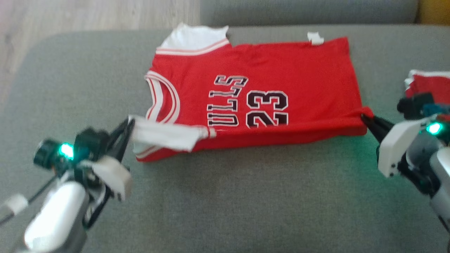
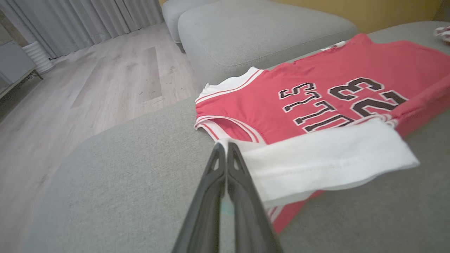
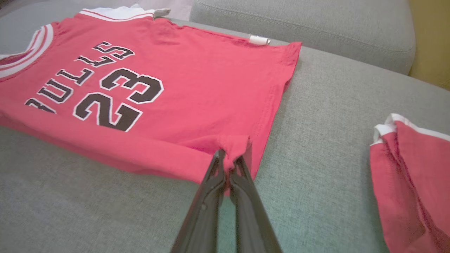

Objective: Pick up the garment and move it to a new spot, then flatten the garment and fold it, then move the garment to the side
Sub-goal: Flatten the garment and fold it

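Note:
The garment is a red jersey with white trim and a black "23", spread on a grey cushion. Its near long edge is lifted and folded over towards the middle. My left gripper is shut on the white sleeve end at the jersey's near left; the left wrist view has the fingers pinched on that white cloth, with the garment beyond. My right gripper is shut on the red hem corner at the near right. In the right wrist view the fingers clamp a bunched bit of the garment.
A second red piece with white trim lies on the cushion to the right, also at the head view's right edge. Another grey cushion stands behind, with wooden floor to the left. Bare cushion lies in front of the jersey.

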You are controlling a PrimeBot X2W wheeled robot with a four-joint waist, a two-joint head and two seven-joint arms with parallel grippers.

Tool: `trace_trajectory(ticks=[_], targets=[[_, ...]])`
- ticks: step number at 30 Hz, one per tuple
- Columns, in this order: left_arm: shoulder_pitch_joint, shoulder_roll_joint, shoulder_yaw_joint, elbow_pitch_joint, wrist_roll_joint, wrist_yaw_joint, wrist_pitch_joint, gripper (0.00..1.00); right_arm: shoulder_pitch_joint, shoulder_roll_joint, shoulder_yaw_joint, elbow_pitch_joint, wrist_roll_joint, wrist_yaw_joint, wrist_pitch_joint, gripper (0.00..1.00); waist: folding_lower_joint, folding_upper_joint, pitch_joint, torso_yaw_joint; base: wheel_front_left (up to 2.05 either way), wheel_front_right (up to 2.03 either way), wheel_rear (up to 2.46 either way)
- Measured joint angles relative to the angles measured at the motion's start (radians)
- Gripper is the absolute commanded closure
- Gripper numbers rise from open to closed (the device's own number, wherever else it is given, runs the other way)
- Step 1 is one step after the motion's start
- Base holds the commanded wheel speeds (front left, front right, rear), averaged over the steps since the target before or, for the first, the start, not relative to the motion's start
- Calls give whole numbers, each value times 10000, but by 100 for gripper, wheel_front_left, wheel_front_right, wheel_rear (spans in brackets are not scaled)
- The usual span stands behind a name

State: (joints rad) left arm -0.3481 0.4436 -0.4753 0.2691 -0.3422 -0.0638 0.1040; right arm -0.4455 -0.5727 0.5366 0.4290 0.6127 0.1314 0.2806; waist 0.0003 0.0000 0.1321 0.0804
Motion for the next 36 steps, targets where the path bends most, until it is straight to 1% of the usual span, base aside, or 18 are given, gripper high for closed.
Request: trace_trajectory(ticks=[4,7,14,15,16,17,19,20,22,26,29,31,32,33,36], targets=[[-1188,-19,-226,690,138,-261,188,100,-676,151,6,330,-107,0,270,100,0,0,627,-23,0,0,0],[-1969,-65,-477,1331,290,-405,267,100,-1279,238,77,604,-282,0,280,100,1,0,1034,-43,0,0,0],[-3410,-320,-1007,2708,685,-522,88,100,-2117,307,569,1112,-397,0,368,100,-1,0,1678,-85,0,0,0],[-3602,-366,-1066,2922,700,-525,88,60,-2176,332,627,1200,-397,0,368,73,-1,0,1738,-92,0,0,0],[-3772,-410,-1129,3112,723,-545,59,0,-2228,355,644,1287,-397,0,366,0,-1,0,1790,-100,0,0,0],[-3930,-451,-1179,3271,803,-598,-63,0,-2284,378,639,1383,-399,0,362,0,-2,0,1838,-107,0,0,0],[-4221,-577,-1189,3576,915,-550,-364,0,-2420,428,617,1542,-412,0,245,0,-2,0,1911,-115,0,0,0],[-4347,-660,-1160,3730,917,-424,-566,0,-2490,464,569,1590,-412,0,109,0,-2,0,1934,-114,0,0,0],[-4552,-855,-1012,3967,915,-17,-1118,0,-2634,577,370,1705,-412,0,-224,0,-2,0,1947,-105,0,0,0],[-4707,-1254,-458,4247,719,721,-2405,0,-2773,848,-382,1952,-610,0,-1344,0,-2,0,1814,-70,0,0,0],[-4642,-1599,-2,4247,299,1034,-3189,0,-2754,1162,-1070,2004,-621,0,-2326,0,-4,0,1584,-21,0,0,0],[-4498,-1829,403,3990,-46,1266,-3453,0,-2659,1461,-1649,1988,-719,0,-3024,0,-3,0,1386,14,0,0,0],[-4362,-1889,531,3789,-105,1271,-3524,0,-2543,1624,-1929,1956,-800,0,-3371,0,-4,0,1271,31,0,0,0],[-4176,-1956,652,3551,-136,1365,-3538,0,-2385,1787,-2220,1914,-894,0,-3707,0,-4,0,1151,47,0,0,0],[-3314,-2203,1133,2420,-190,1593,-3580,0,-1724,2293,-3051,1735,-1289,0,-4585,0,-5,0,778,100,0,0,0]])
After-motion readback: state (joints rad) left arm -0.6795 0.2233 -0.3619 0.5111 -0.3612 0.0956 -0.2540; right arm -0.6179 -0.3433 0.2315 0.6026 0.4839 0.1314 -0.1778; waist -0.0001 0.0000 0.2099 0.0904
